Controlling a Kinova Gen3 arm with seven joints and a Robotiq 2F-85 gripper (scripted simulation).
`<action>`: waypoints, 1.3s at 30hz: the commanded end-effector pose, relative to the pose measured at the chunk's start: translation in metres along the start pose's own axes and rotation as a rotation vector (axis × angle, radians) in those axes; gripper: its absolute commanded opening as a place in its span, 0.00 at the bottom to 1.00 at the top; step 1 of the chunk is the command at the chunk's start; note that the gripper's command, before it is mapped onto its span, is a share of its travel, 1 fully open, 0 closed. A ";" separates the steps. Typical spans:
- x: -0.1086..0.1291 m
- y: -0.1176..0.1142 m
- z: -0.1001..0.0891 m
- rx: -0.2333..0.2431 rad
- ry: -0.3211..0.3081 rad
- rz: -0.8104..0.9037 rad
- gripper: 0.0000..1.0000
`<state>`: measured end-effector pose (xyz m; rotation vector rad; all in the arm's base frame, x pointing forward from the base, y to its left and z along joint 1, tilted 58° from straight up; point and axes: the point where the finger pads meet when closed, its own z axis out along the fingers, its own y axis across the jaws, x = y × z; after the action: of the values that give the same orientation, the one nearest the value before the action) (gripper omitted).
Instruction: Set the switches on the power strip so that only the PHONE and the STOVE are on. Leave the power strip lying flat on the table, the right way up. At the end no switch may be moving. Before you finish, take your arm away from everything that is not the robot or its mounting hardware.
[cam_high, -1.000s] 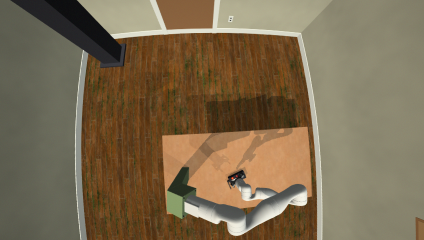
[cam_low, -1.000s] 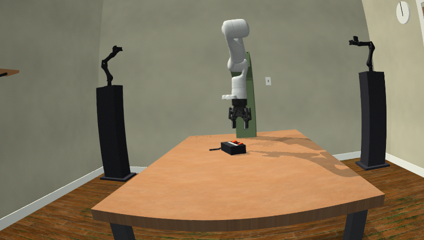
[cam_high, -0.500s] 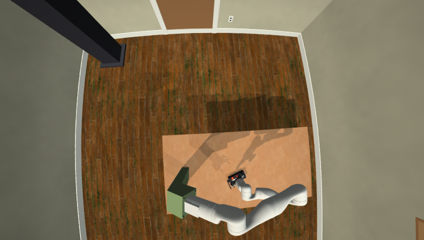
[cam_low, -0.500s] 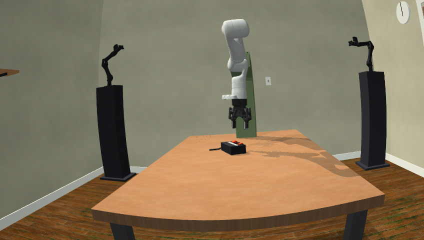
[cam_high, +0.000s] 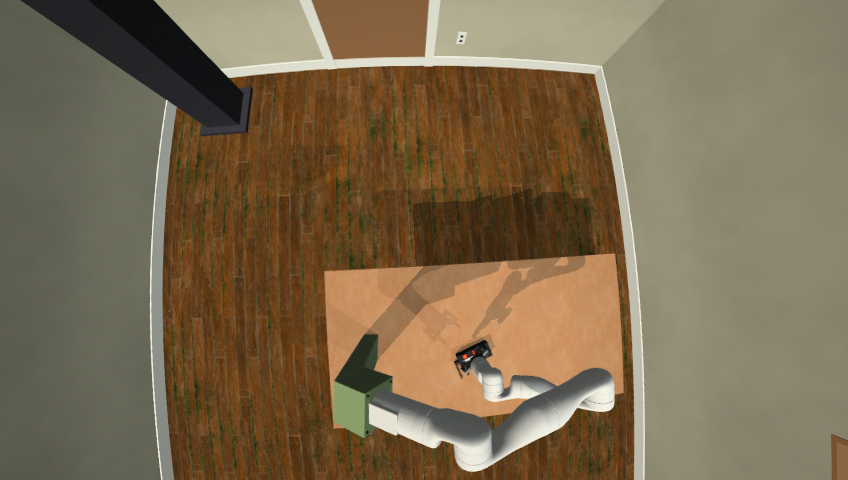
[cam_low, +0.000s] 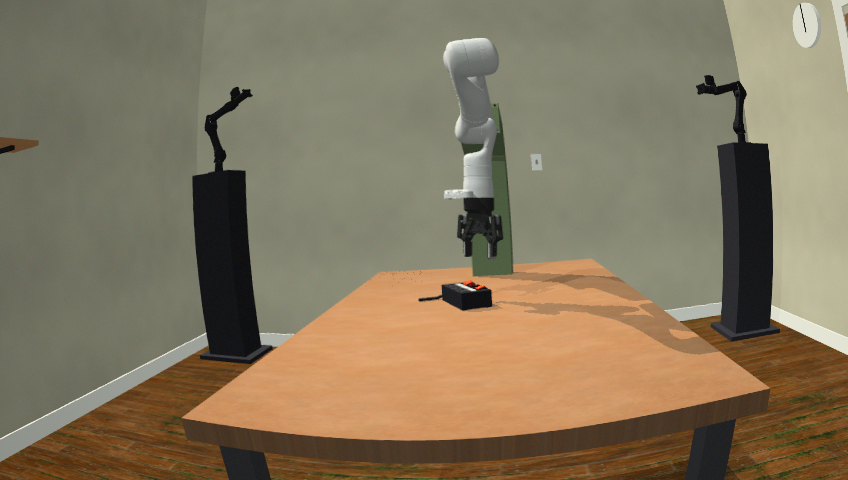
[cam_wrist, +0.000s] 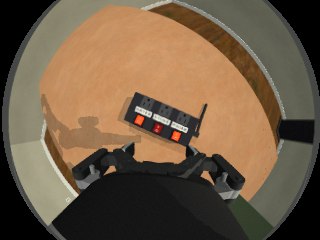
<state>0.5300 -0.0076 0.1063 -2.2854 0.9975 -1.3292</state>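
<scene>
Three switches (cam_wrist: 158, 124) run in a row along the top face of the black power strip (cam_low: 467, 295), which lies flat and right way up on the bench (cam_low: 476, 380). In the wrist view the two outer switches show bright orange-red and the middle one a darker red; the labels above them are too small to read. A short black cord stub (cam_low: 429, 297) sticks out from one end of the power strip and rests on the bench. Directly above the power strip, well apart from it, hangs the pincer (cam_low: 479, 244), pointing straight down, its fingers spread wide and holding nothing. The white arm (cam_low: 474, 118) rises above the power strip, and a green mount (cam_low: 502, 178) stands behind it at the far bench edge. Two black pillars (cam_low: 221, 261) stand on the floor, well off to either side of the power strip.
</scene>
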 end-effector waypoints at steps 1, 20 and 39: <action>0.000 0.000 0.000 0.000 0.000 0.000 1.00; 0.001 0.000 -0.001 0.000 -0.002 0.015 1.00; 0.057 0.016 -0.046 -0.001 -0.047 0.565 1.00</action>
<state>0.5022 -0.0350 0.1371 -1.8730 1.4454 -1.0006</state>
